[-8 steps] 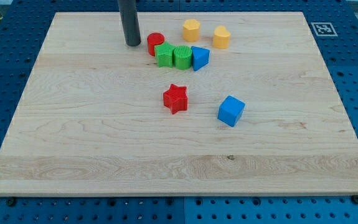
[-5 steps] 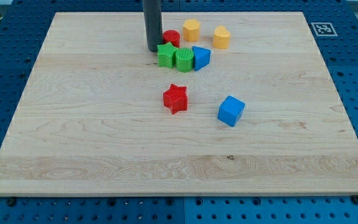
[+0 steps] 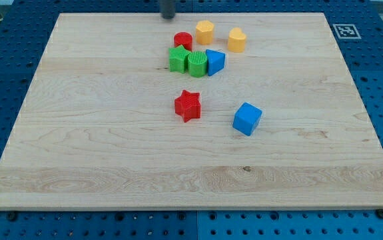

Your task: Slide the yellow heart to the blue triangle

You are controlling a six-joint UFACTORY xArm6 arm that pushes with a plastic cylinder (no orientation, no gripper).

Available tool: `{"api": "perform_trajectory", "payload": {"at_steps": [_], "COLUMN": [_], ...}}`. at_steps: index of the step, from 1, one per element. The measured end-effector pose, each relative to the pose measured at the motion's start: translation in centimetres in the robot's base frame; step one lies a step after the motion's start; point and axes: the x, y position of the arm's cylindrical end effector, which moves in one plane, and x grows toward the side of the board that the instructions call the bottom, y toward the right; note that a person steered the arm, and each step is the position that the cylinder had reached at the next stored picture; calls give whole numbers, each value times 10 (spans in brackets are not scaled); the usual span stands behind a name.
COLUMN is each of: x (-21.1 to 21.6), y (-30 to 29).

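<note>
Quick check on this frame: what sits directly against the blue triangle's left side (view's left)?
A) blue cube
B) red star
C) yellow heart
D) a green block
D: a green block touches the blue triangle on its view-left side, while the yellow heart sits apart, up and to the view's right; the red star and blue cube lie lower on the board.

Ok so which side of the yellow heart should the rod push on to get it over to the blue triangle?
Judging by the layout, press on the yellow heart's upper-right face, the side away from the blue triangle, and push toward the view's lower left. The triangle sits just below and left of it. The yellow block stands close on its left, so keep the push angled downward. My tip is at the view's top, left of the blocks.
</note>
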Motion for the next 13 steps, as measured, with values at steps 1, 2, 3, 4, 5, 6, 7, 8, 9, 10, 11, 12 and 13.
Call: {"api": "perform_trajectory", "payload": {"at_steps": [1, 2, 3, 4, 5, 6, 7, 8, 9, 10, 11, 12, 13], "x": [8, 37, 74, 84, 78, 60, 56, 72, 107, 134, 138, 122, 102], "y": [55, 91, 98, 99, 102, 122, 161, 193, 194, 187, 165, 189, 199]}}
